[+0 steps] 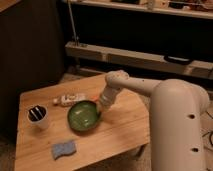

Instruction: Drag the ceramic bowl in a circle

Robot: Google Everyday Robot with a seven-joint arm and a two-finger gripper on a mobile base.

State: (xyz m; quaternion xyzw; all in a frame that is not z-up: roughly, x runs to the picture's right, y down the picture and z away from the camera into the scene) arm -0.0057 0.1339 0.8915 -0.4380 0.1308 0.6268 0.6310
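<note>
Gripper (101,106) clamped on ceramic bowl (82,117) rim — mid-table (120,135)

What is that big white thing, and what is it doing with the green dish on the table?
That white thing is a robot arm, seen by one camera looking down at a small wooden table. At the arm's end is its gripper, a hand with two fingers. The fingers are shut at the right edge of the ceramic bowl, the shiny green dish, so the arm can drag it around. It looks like a grip on the rim, though that is hard to make out. Also on the table are a white cup with something dark inside, a blue sponge near the front, and a small bottle lying on its side behind the bowl.
</note>
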